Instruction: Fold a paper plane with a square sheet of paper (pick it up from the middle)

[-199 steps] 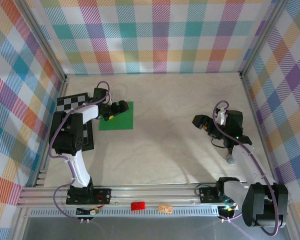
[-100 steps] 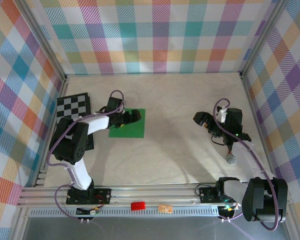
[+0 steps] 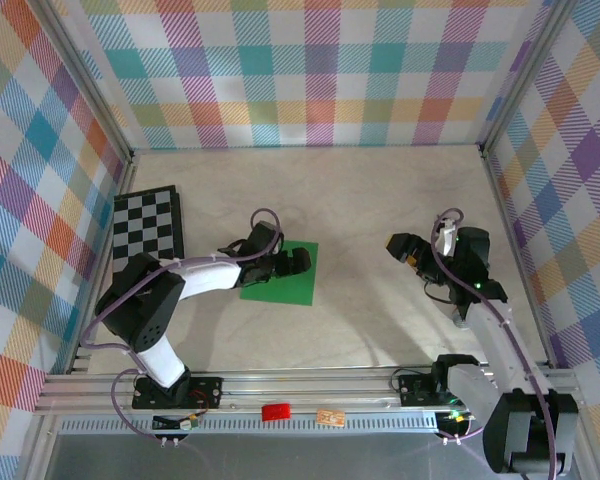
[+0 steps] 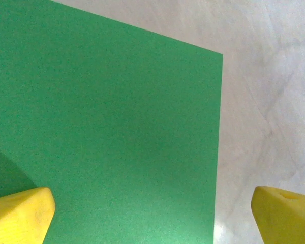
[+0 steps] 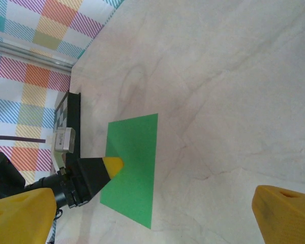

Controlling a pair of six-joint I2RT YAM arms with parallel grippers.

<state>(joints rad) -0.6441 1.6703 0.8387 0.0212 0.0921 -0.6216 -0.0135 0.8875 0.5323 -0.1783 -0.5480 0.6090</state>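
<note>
Lying flat just left of the middle of the tabletop point(image 3: 380, 190): square sheet of paper point(image 3: 280, 288). Hovering spread wide astride its edge, not its middle: left claw point(image 4: 152, 217). Risking sliding or creasing the thin paper by pinching there. Hanging open, well apart: right claw point(image 3: 398, 243).

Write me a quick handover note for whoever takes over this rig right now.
Left gripper: open, low over the green sheet, one finger above it, the other past its edge.
Right gripper: open, holding nothing, apart from the sheet.
Sheet lies flat on the table, unfolded, right of the chessboard.
Done: no fold yet.
Left: pick up from the middle, every fold.
</note>
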